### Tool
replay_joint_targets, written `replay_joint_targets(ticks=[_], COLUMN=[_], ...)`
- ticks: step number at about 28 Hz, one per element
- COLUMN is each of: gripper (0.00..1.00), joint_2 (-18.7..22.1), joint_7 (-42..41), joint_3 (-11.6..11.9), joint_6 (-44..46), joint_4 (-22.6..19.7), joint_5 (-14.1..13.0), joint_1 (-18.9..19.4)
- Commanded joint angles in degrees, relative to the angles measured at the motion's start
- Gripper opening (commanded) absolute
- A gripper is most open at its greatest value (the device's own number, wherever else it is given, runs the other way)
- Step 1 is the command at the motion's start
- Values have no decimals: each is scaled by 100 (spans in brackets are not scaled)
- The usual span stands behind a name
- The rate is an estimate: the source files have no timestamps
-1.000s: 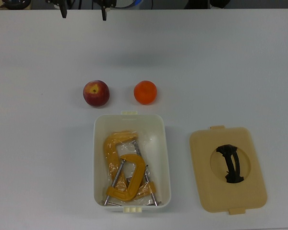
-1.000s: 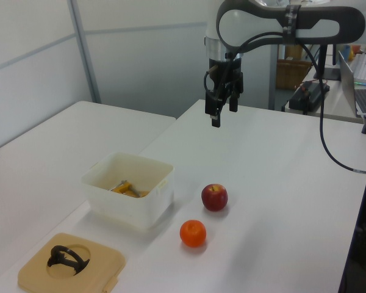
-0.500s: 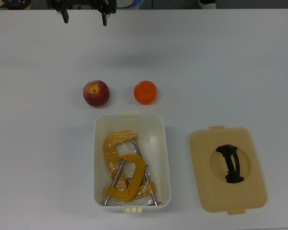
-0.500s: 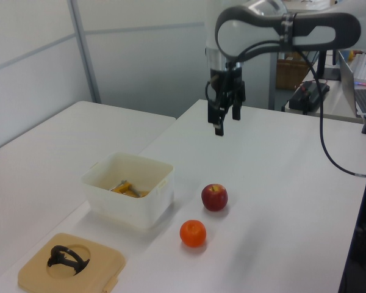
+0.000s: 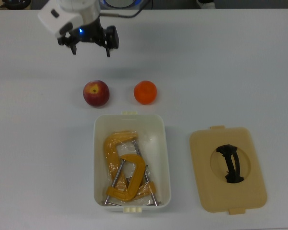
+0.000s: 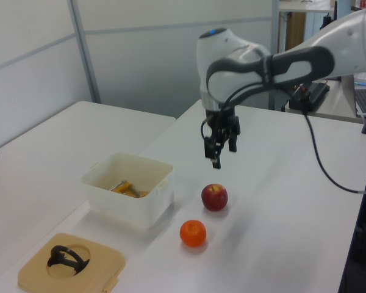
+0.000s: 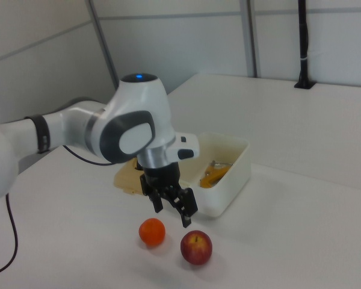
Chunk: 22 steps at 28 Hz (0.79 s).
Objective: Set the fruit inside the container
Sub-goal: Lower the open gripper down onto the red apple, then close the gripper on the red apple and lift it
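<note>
Clamps [image 5: 127, 167] in box [image 5: 165, 158], fruit [image 5: 96, 93] outside.

Robotics lab, probably. Signs: Franka arm [image 6: 274, 58] with trailing black cable [image 6: 322, 152] over bare white table [image 5: 230, 72]; grey partition panels [image 6: 140, 55] behind; cluttered desk [image 6: 344, 101], seemingly with laptop, at left view's right.

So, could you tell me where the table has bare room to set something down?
Bare table lies at the top view's left of the container, and between it and the lid. Inside the container, yellow clamps crowd it. The apple and orange sit close above its rim.
</note>
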<state>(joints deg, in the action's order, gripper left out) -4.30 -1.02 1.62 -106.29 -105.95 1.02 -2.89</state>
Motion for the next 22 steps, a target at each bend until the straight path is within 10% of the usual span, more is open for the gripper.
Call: replay_joint_targets(ticks=[1, 20, 22], gripper=[100, 100, 81], joint_2=[-448, -1459, -1477], joint_7=[49, 67, 67], joint_3=[-4, -22, -22], joint_6=[-348, -1271, -1315], joint_4=[-13, 13, 4], joint_5=[161, 249, 249], joint_1=[-1, 8, -1])
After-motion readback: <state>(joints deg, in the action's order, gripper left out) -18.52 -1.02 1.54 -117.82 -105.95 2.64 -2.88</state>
